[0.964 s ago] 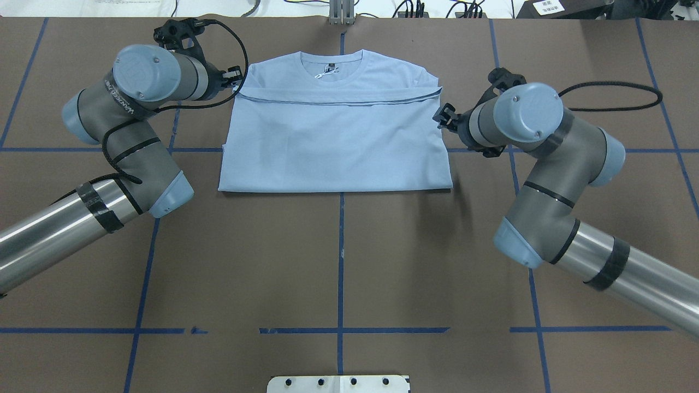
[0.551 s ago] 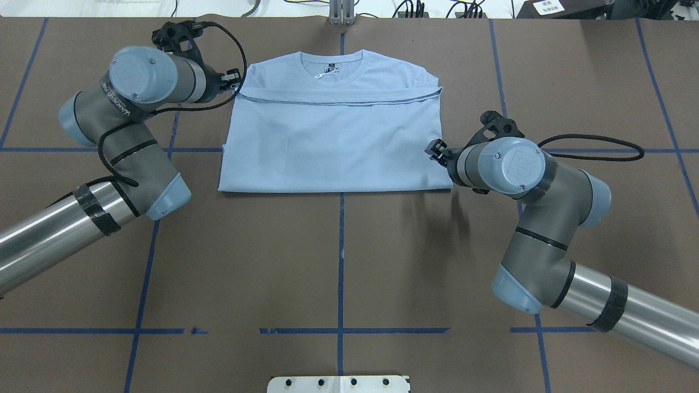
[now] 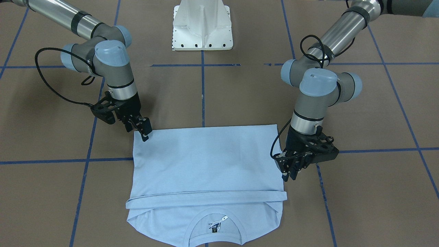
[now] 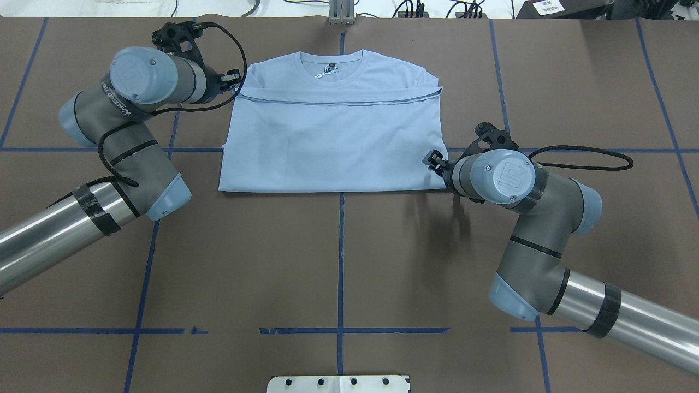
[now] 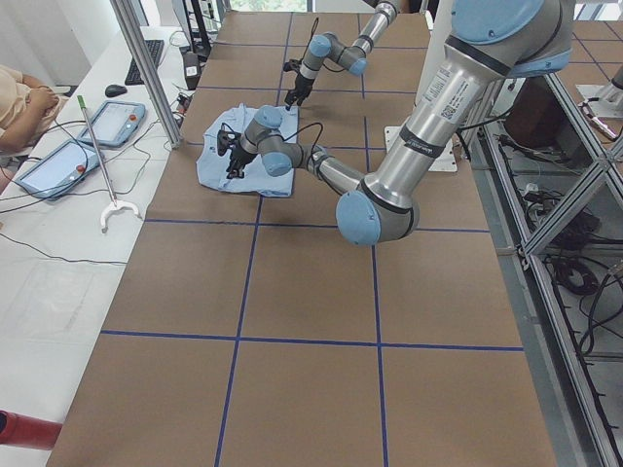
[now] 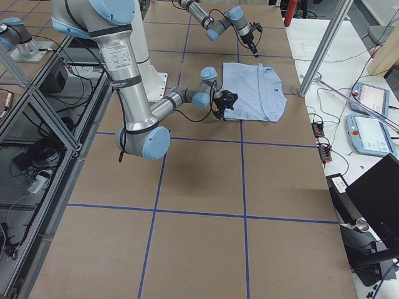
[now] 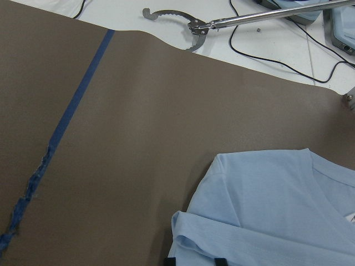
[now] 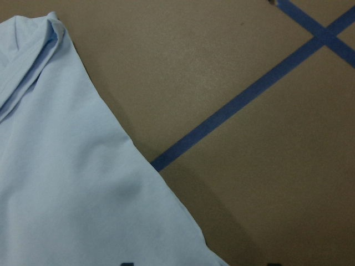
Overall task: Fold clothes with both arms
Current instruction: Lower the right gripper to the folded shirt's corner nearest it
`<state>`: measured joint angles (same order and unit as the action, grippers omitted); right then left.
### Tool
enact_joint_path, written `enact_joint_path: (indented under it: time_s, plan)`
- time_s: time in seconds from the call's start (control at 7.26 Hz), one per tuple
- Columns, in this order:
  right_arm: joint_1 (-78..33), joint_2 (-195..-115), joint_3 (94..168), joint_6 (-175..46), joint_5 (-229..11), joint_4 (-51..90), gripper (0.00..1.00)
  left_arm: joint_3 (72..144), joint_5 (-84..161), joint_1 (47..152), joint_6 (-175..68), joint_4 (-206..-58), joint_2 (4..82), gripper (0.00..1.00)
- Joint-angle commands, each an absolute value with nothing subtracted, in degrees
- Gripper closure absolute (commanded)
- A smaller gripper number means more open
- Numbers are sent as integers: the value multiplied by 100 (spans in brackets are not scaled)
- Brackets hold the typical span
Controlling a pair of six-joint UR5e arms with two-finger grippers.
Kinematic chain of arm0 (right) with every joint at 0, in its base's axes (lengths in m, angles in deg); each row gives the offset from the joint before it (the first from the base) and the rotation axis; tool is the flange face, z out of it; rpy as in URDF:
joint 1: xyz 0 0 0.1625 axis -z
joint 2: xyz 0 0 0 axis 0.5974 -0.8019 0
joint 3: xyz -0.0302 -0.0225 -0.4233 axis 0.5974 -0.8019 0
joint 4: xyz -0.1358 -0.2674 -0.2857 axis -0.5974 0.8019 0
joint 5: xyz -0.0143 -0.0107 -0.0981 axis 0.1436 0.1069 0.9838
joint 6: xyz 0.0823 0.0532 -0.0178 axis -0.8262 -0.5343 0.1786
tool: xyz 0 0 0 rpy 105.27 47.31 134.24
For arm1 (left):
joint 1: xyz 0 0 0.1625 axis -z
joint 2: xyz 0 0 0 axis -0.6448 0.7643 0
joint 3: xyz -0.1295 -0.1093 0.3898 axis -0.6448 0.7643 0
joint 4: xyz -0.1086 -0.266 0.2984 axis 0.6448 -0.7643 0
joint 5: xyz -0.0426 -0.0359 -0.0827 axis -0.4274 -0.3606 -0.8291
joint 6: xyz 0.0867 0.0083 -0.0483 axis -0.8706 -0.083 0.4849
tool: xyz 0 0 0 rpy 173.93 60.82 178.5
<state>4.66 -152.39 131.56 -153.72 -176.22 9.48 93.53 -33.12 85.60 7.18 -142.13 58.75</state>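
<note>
1. T-shirt (image 4: 333,142) corners sit at both sets of jaws, and neither set holds cloth. Directions follow the overhead view, with 12 o'clock at the table's far edge.
2. Right gripper (image 4: 431,160): jaws spread wide. In its wrist view one fingertip (image 8: 126,264) shows over the light blue cloth and the other over bare table. This is at the garment's 4 o'clock corner.
3. Left gripper (image 4: 235,77): jaws parted by a narrower gap. In its wrist view the two black fingertips (image 7: 172,261) straddle the end of the hem band (image 4: 338,101). This is at the garment's 10 o'clock corner, where the cloth lies flat.
4. Garment: folded to a rectangle, flat on the brown table cover (image 4: 246,262), at 12 o'clock from the table's centre.
   - The collar points to 12 o'clock, with a dark neck label (image 4: 328,70) inside it.
   - The hem band crosses just below the collar.
   - The doubled edge faces 6 o'clock.
5. Right arm (image 4: 524,245) enters from 4 o'clock and left arm (image 4: 136,158) from 8 o'clock. Each has pale blue joint caps and a black cable.
6. Blue tape lines (image 4: 341,262) divide the cover into squares. One runs from 6 to 12 o'clock under the garment's middle.
7. White pedestal base (image 3: 202,25) stands at 6 o'clock. A metal grabber tool (image 7: 188,25) lies on the white surface beyond the cover's far edge, toward 11 o'clock.
</note>
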Motion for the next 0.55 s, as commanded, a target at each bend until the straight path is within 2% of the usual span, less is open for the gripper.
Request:
enact_joint_path:
  time_s: [0.0,0.41]
  plan:
    - [460,-15259,13228,-15365,-17636,981,100,9352,-3312,8551,718,-14193,5891,64]
    - [469,-15303,13238,-15365,-17644,981,100,9352,-3312,8551,718,-14192,5891,64]
